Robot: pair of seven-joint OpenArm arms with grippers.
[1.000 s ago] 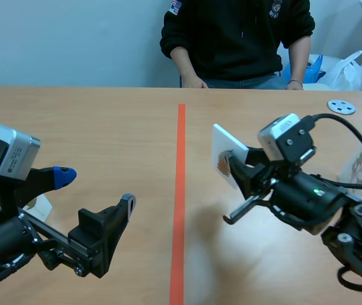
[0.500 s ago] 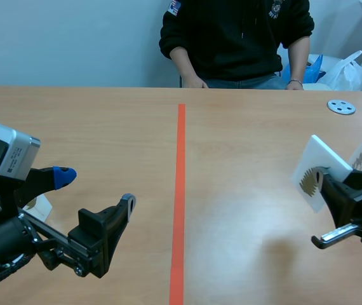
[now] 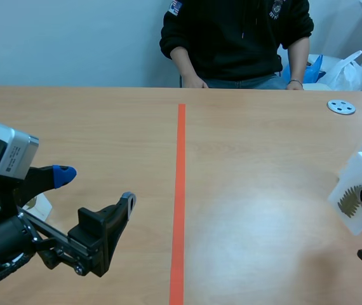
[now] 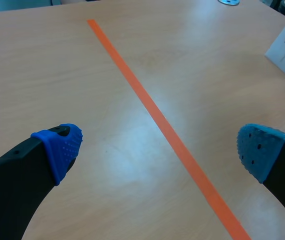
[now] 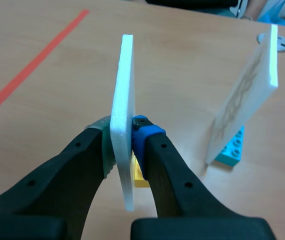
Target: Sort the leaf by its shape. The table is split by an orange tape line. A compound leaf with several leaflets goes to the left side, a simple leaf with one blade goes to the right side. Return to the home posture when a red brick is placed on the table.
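**Right arm.** The right gripper (image 5: 124, 137) is clenched on a white card (image 5: 121, 100). One finger presses each face, and the blue pad bears on the face toward the second card. In the wrist view the white card is seen edge-on between the fingers. In the scene view it sits at the far right edge of the table (image 3: 105, 121), well to the right of the orange tape line (image 3: 180, 190), and is tilted. Its visible face carries a brown leaf picture with a toothed edge, partly covered by a finger. A yellow brick (image 5: 141, 176) shows low between the fingers, against the card's lower part. Whether the two are joined cannot be determined, nor whether the card touches the table.

**Second card.** A second white card (image 5: 247, 95) stands just beside the held one, tilted, with its lower end on a turquoise brick (image 5: 230, 150). Its picture shows a branching leaf.

**Left arm.** The left gripper (image 4: 160, 147) is released. Its blue-padded fingers are spread wide with nothing between them. It hangs over the left half of the table, near the tape line.

**Surroundings.** A grey disc (image 3: 341, 107) lies at the far right of the table. A person (image 3: 235, 38) in a dark top sits across the table.
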